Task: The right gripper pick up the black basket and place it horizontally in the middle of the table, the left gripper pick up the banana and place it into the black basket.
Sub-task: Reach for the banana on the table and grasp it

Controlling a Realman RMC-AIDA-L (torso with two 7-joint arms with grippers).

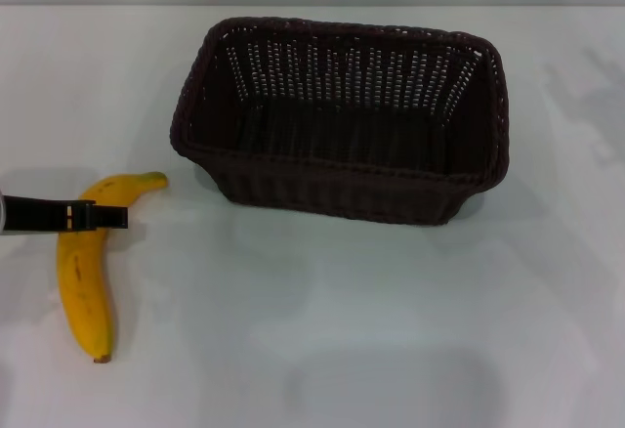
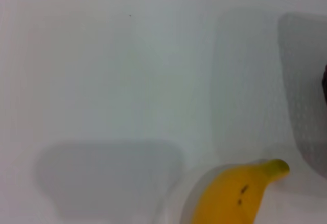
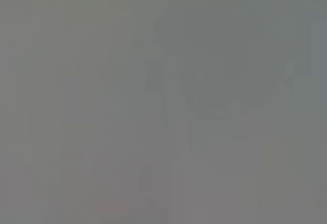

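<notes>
The black basket [image 1: 342, 120] stands upright on the white table [image 1: 342, 330], in the middle towards the back, its long side across my view and its inside empty. The banana [image 1: 83, 272] lies on the table at the left, stem tip towards the basket. My left gripper [image 1: 105, 217] reaches in from the left edge and hangs over the banana's upper part as a black bar across it. The left wrist view shows the banana's stem end [image 2: 237, 196] on the white table. My right gripper is out of view, and the right wrist view shows only flat grey.
White tabletop lies between the banana and the basket and in front of the basket. The table's far edge [image 1: 312, 4] runs just behind the basket. Nothing else stands on the table.
</notes>
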